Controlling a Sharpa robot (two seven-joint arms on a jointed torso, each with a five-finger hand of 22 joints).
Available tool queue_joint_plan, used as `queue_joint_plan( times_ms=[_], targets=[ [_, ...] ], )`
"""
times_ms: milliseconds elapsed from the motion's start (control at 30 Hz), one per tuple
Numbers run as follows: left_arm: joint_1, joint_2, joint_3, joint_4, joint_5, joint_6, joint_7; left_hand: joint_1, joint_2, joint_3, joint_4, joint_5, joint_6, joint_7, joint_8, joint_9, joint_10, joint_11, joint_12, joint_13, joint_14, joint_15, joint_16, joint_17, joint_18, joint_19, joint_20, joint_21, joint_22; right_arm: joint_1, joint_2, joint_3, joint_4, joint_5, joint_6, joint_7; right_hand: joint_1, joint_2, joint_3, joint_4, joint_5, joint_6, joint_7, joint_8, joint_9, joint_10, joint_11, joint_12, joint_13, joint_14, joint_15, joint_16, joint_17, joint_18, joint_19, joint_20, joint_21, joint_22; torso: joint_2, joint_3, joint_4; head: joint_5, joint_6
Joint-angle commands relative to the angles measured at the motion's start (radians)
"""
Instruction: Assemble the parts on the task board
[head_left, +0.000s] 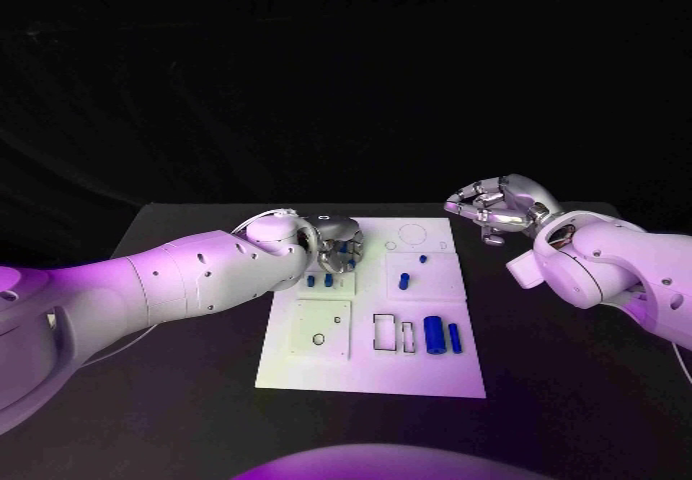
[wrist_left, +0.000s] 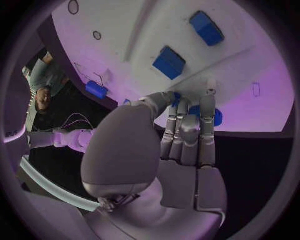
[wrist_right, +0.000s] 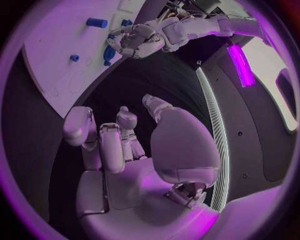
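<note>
The left hand (wrist_left: 184, 135) was closing on a small blue part (wrist_left: 209, 114) at its fingertips, seemingly light, rigid and slippery, best gripped by its sides, while the right hand (head_left: 498, 208) hung clenched on nothing.

The left hand (head_left: 335, 247) sits over the far left part of the task board (head_left: 372, 375), covering whatever lies under its fingers. From the left wrist, a blue part (wrist_left: 216, 116) peeks out behind the fingertips (wrist_left: 207, 102), mostly hidden; whether it's held, can't tell. The right hand (head_left: 498, 209) curls over the worktop (head_left: 577, 400), its palm turned from sight.
</note>
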Motion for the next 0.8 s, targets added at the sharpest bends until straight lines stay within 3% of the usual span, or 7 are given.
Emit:
queue_joint_plan(
  times_ms=[33, 167, 600, 800],
  targets=[
    [-0.002, 0.002, -0.002, 0.002, 0.004, 0.039, -0.01, -0.003, 0.019, 0.008, -0.011, -0.003, 0.017, -0.005, 0.003, 0.003, 0.02, -0.009, 0.007, 0.007, 0.028, -0.006, 0.018, 0.038, -0.007, 0.033, -0.003, 0.034, 0.048, -0.001, 0.001, 0.0, 0.0, -0.009, 0.008, 0.006, 0.003, 0.007, -0.004, 0.005, 0.007, -0.007, 0.0, 0.006, 0.002, -0.006, 0.002, -0.005, 0.0, 0.028, -0.007, -0.005, -0.001, 0.007, -0.005, 0.0, -0.006, -0.002, 0.0, 0.0003, -0.001, 0.002, -0.001],
    [-0.002, 0.002, -0.002, 0.002, 0.007, 0.035, -0.009, -0.01, 0.028, 0.014, -0.022, -0.005, 0.038, -0.011, 0.004, 0.007, 0.038, -0.016, 0.008, 0.01, 0.049, -0.012, 0.03, 0.063, -0.014, 0.061, -0.007, 0.061, 0.087, -0.001, 0.002, 0.0, 0.0, -0.009, 0.008, 0.006, 0.003, 0.007, -0.004, 0.005, 0.007, -0.007, 0.0, 0.006, 0.002, -0.006, 0.002, -0.005, 0.0, 0.028, -0.007, -0.005, -0.001, 0.007, -0.005, 0.0, -0.006, -0.002, 0.0, 0.0007, -0.0007, 0.002, 0.0],
    [-0.003, -0.02, 0.007, 0.028, 0.03, -0.021, -0.01, -0.019, 0.027, 0.023, -0.032, -0.003, 0.035, -0.005, -0.011, 0.006, 0.035, -0.011, -0.004, 0.008, 0.051, -0.01, 0.029, 0.057, -0.009, 0.046, -0.009, 0.054, 0.068, -0.001, 0.001, 0.0, -0.002, -0.009, 0.005, 0.008, 0.001, 0.01, -0.006, 0.009, 0.006, -0.006, 0.0, 0.008, 0.002, -0.005, 0.002, -0.005, 0.0, 0.027, -0.008, -0.006, -0.002, 0.007, -0.006, 0.0, -0.008, -0.002, -0.001, 0.0011, -0.0019, 0.0, 0.006],
    [-0.002, -0.06, 0.024, 0.081, 0.041, -0.042, -0.017, -0.019, 0.027, 0.024, -0.033, -0.002, 0.036, -0.004, -0.011, 0.006, 0.036, -0.01, -0.005, 0.008, 0.05, -0.01, 0.028, 0.054, -0.01, 0.049, -0.009, 0.057, 0.072, -0.001, -0.002, 0.0, -0.005, -0.009, 0.004, 0.008, 0.001, 0.01, -0.006, 0.009, 0.006, -0.006, 0.0, 0.008, 0.002, -0.005, 0.002, -0.005, 0.0, 0.027, -0.008, -0.006, -0.002, 0.007, -0.006, 0.0, -0.008, -0.002, -0.002, 0.0002, 0.0036, -0.004, 0.013]
  ],
)
